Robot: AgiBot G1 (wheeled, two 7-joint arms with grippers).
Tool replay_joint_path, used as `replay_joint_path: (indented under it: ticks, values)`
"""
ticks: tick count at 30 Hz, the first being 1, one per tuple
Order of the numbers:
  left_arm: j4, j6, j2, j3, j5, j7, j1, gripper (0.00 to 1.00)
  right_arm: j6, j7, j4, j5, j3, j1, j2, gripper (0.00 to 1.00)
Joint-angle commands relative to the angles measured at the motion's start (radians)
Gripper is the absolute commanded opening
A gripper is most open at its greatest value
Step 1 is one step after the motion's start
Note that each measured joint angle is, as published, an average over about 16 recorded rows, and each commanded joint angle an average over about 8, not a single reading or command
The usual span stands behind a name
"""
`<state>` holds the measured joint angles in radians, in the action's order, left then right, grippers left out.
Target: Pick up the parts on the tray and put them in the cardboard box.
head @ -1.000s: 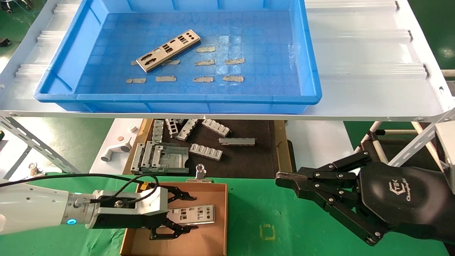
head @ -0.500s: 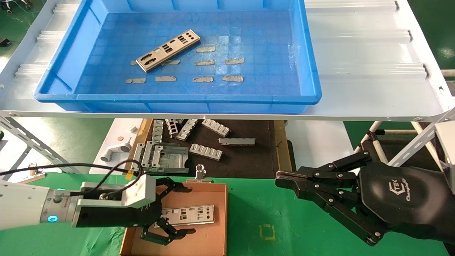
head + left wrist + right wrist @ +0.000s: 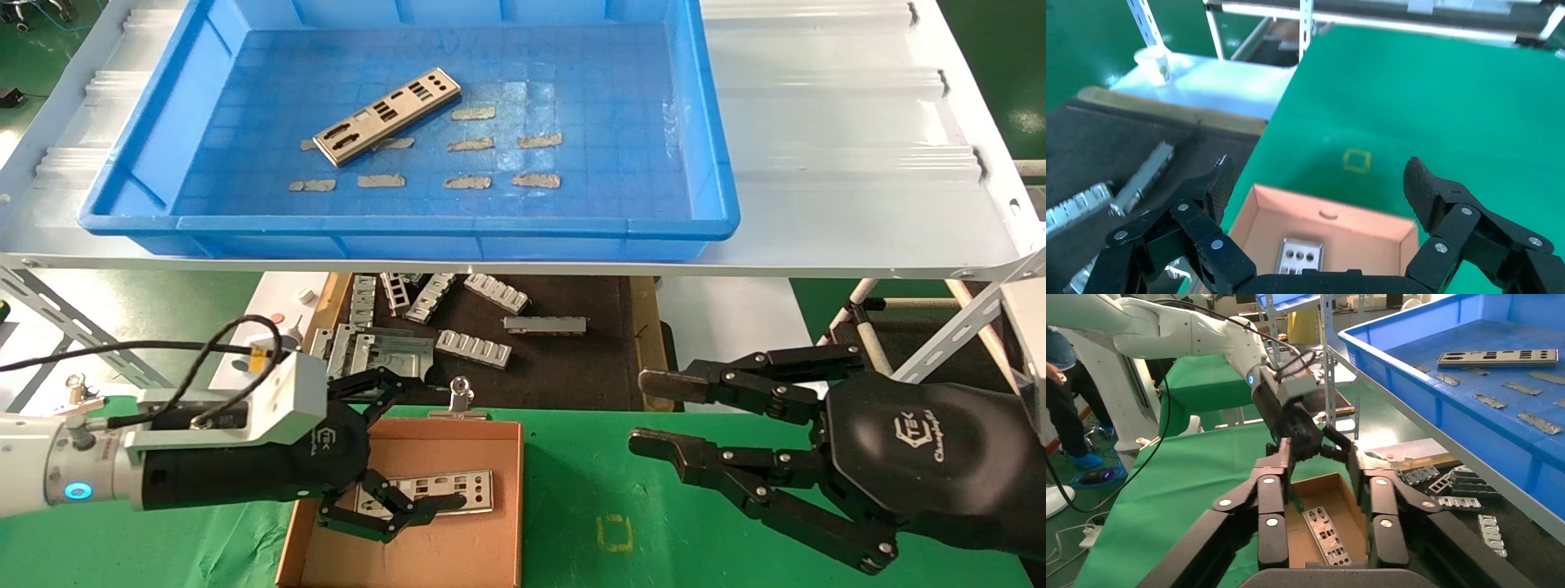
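One silver plate [image 3: 386,115] lies in the blue tray [image 3: 409,224] on the upper shelf. A second plate [image 3: 458,490] lies flat on the floor of the cardboard box [image 3: 458,555] on the green table. My left gripper [image 3: 441,441] hovers open over the box's left part, not touching the plate. The left wrist view shows its spread gripper [image 3: 1321,177] above the box [image 3: 1364,220] and plate end [image 3: 1298,254]. My right gripper [image 3: 641,412] is open and empty, right of the box. The right wrist view [image 3: 1318,453] shows the box [image 3: 1303,530], its plate [image 3: 1326,536] and the tray's plate [image 3: 1497,357].
Several beige tape scraps [image 3: 466,181] lie on the tray floor. A silver binder clip [image 3: 462,400] sits on the box's far edge. Behind the box a dark board [image 3: 572,359] holds ribbed grey brackets [image 3: 474,347]. The white shelf [image 3: 858,163] overhangs the board.
My left gripper has drawn back to the left and risen off the plate, which stays in the box. My right gripper's fingers have gone from shut to open.
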<state>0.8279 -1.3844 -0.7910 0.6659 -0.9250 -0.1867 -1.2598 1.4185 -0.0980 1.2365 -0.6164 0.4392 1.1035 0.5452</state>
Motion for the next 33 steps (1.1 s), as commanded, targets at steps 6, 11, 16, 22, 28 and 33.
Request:
replay_joint_path:
  ticks: [6, 11, 16, 22, 28, 33]
  values:
    - [0.079, -0.019, 0.031, -0.067, 0.034, 0.065, 0.032, 1.0, 0.0, 0.0, 0.0, 0.0, 0.0, 0.0, 0.0, 1.0]
    - [0.135, -0.033, 0.053, -0.115, 0.058, 0.111, 0.055, 1.0, 0.0, 0.0, 0.0, 0.0, 0.0, 0.0, 0.0, 1.0]
    - [0.191, -0.047, 0.075, -0.162, 0.082, 0.157, 0.078, 1.0, 0.0, 0.0, 0.0, 0.0, 0.0, 0.0, 0.0, 1.0]
    - [0.259, -0.063, 0.102, -0.22, 0.111, 0.213, 0.105, 1.0, 0.0, 0.0, 0.0, 0.0, 0.0, 0.0, 0.0, 1.0]
    - [0.327, -0.08, 0.129, -0.277, 0.14, 0.269, 0.133, 1.0, 0.0, 0.0, 0.0, 0.0, 0.0, 0.0, 0.0, 1.0]
    - [0.383, -0.093, 0.151, -0.325, 0.163, 0.314, 0.156, 1.0, 0.0, 0.0, 0.0, 0.0, 0.0, 0.0, 0.0, 1.0]
